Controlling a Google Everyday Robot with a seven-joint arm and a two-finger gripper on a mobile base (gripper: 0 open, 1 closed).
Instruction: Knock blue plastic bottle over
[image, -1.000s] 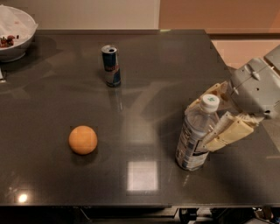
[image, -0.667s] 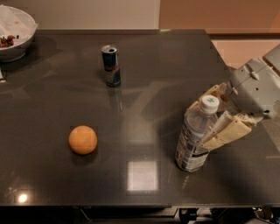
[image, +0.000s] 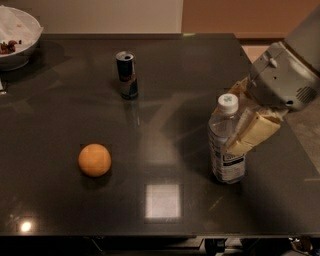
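Note:
The blue plastic bottle (image: 224, 145), clear with a white cap and a white-and-dark-blue label, stands nearly upright on the right part of the dark table (image: 165, 125). My gripper (image: 244, 116) reaches in from the right. Its cream fingers are closed on either side of the bottle's upper half. One finger (image: 255, 132) lies against the bottle's right front side, and the other shows behind the neck. The bottle's right side is partly hidden by the finger.
A blue-and-silver drink can (image: 127, 75) stands at the back centre. An orange (image: 94, 160) lies at the front left. A white bowl (image: 17, 40) with some food sits at the back left corner. The table's right edge is close behind the gripper.
The bottle leaned with its cap to the right; now it stands straighter, and its base has shifted a little right. My gripper has risen slightly up and left.

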